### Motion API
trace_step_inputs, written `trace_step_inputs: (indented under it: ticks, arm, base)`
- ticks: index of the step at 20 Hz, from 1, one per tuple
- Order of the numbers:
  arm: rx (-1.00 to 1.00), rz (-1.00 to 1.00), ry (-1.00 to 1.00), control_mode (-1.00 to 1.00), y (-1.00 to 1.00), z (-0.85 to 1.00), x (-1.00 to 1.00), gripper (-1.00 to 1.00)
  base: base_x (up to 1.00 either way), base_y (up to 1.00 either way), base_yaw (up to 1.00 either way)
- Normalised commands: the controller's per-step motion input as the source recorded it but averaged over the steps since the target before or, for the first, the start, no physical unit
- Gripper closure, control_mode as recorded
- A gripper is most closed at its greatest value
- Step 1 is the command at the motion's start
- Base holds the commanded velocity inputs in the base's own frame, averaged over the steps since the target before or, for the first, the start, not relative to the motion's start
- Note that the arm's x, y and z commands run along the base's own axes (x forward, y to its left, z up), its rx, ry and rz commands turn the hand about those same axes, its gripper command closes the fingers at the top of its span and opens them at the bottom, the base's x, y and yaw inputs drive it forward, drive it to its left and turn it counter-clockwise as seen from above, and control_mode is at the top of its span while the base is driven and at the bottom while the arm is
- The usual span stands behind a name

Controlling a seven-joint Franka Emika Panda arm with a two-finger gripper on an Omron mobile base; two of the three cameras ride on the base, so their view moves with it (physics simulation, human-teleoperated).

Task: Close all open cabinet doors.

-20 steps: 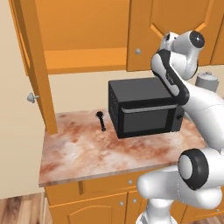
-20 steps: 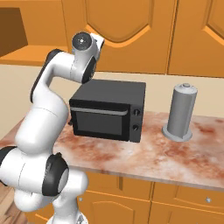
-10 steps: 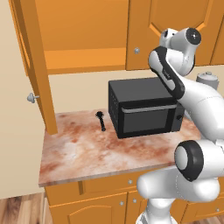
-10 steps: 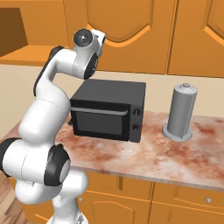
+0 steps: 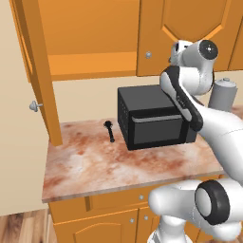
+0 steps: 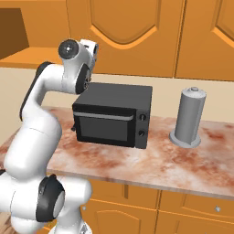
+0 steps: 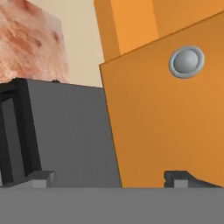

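One cabinet door [image 5: 42, 71] stands swung open at the left, seen almost edge-on, its silver knob [image 5: 34, 105] facing the wall. Behind it the cabinet's orange inside [image 5: 90, 38] is bare; its dark opening [image 6: 13, 41] also shows at the upper left of the right base view. The neighbouring door [image 5: 152, 33] is shut, with its knob [image 5: 148, 55] at the lower corner. My gripper [image 7: 111, 180] is open and holds nothing. It hovers above the black oven, close to that shut door [image 7: 175, 118] and below its knob [image 7: 187, 61]. The hand [image 6: 89, 48] sits high over the oven.
A black toaster oven [image 5: 152, 118] stands mid-counter under the hand. A grey canister [image 6: 188, 116] stands to its right. A small black utensil [image 5: 110, 130] lies on the marbled counter [image 5: 95, 166] left of the oven. Drawer fronts [image 6: 192, 201] run below.
The upper arm and hand have dipped slightly and shifted a little toward the open cabinet. The doors have not moved.
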Motion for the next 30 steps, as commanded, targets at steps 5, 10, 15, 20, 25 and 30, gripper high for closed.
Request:
trace_step_inputs:
  ticks: [5, 10, 15, 20, 25, 30]
  arm:
    - [-0.15, 0.0, -0.15, -1.0, 0.41, -0.05, -1.0, -1.0]
    - [-0.15, 0.0, -0.13, -1.0, 0.25, 0.02, -0.86, -1.0]
    - [-0.14, 0.0, -0.17, -1.0, 0.06, 0.03, -0.52, -1.0]
    - [-0.15, 0.02, -0.24, -1.0, 0.02, 0.0, -0.53, -1.0]
    - [-0.01, 0.0, -0.01, -1.0, 0.0, -0.14, -0.13, -1.0]
    - [-0.06, 0.0, -0.04, -1.0, 0.28, -0.11, -0.59, -1.0]
  base:
    - [0.0, 0.0, 0.0]
    - [0.0, 0.0, 0.0]
    - [0.0, 0.0, 0.0]
    - [0.0, 0.0, 0.0]
    - [0.0, 0.0, 0.0]
    - [0.0, 0.0, 0.0]
